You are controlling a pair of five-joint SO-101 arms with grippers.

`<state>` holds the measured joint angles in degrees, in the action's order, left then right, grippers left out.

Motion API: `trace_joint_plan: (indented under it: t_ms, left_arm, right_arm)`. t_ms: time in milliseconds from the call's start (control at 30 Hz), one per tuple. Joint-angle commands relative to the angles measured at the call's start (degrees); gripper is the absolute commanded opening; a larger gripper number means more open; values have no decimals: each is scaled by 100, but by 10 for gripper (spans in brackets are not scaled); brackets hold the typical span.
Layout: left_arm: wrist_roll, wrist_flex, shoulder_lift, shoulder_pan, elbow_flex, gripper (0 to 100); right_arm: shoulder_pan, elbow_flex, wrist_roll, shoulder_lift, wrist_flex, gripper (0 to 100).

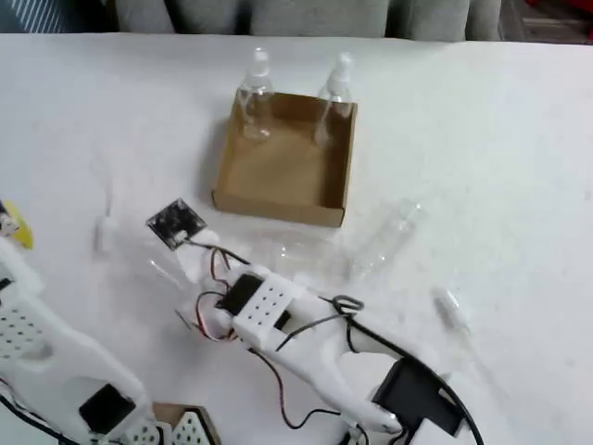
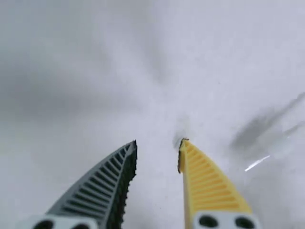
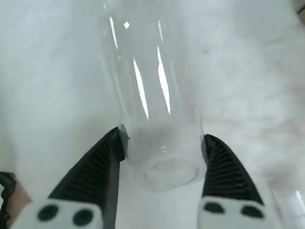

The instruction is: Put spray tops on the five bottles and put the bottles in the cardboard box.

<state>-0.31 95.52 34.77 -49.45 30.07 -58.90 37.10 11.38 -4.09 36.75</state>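
Observation:
The cardboard box (image 1: 326,199) lies open at mid-table. Two clear bottles with spray tops (image 1: 255,97) (image 1: 335,102) stand against its far wall. An uncapped clear bottle (image 1: 384,239) lies on the table right of the box. Loose spray tops lie at the left (image 1: 104,232) and right (image 1: 452,308). My right gripper (image 3: 162,138) is open, its black fingers (image 3: 102,167) close on either side of the base of a lying clear bottle (image 3: 152,95). My left gripper (image 2: 157,143) hangs open over bare table, with a blurred clear thing (image 2: 271,138) off to one side.
The right arm (image 1: 278,320) stretches from the near edge toward the box's near left corner, with loose wires around it. The left arm (image 1: 56,362) sits at the near left corner. Grey chair backs (image 1: 324,14) line the table's far side.

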Motion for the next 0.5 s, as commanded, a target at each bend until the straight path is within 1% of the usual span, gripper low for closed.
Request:
trace_joint_plan:
  t_ms: [0, 100, 200, 333, 467]
  left_arm:
    - [114, 62, -1095, 479, -422, 153]
    - [360, -176, -1912, 716, -1240, 154]
    - [466, -563, -2905, 919, -2321, 154]
    - [466, -1064, -4277, 1262, -3859, 154]
    - [466, -1345, -5358, 1701, -5073, 154]
  right_arm:
    - [40, -88, -123, -268, -92, 231]
    - [-48, -88, -352, -268, -66, 288]
    - [-92, -79, -448, -312, -48, 325]
    - [-101, -114, -695, -338, 171, 330]
    - [-75, -237, -897, -708, 752, 330]
